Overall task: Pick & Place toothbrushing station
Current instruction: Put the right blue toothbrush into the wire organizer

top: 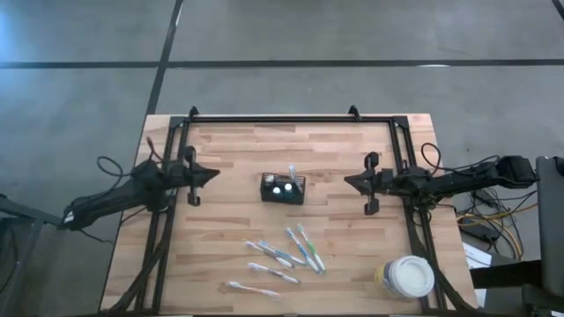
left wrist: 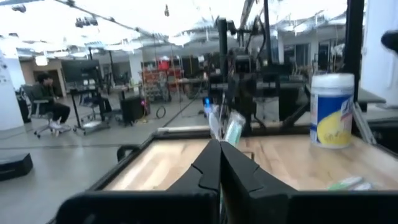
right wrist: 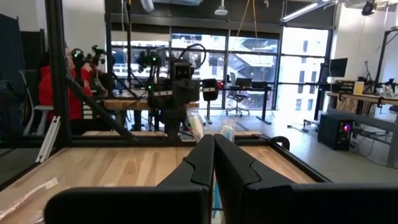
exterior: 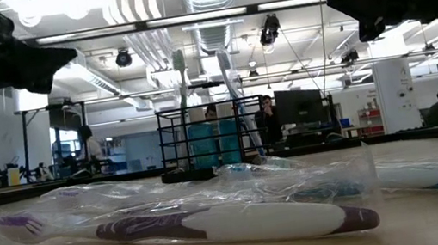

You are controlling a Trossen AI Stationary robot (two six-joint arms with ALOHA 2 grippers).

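Note:
The toothbrushing station (top: 283, 188) is a small black open-top caddy standing on the table's middle, with toothbrushes upright in it (exterior: 207, 133). Several wrapped toothbrushes (top: 284, 258) lie flat on the wood toward the near edge (exterior: 216, 218). My left gripper (top: 214, 174) is shut and empty at the table's left side, pointing level toward the caddy; its fingers meet in the left wrist view (left wrist: 219, 163). My right gripper (top: 348, 181) is shut and empty at the right side, also facing the caddy (right wrist: 213, 158).
A round white tub with a yellow label (top: 406, 276) stands at the near right corner (left wrist: 331, 109). A black frame (top: 273, 119) runs along the table's far edge and down both sides. People sit and stand in the room beyond the table.

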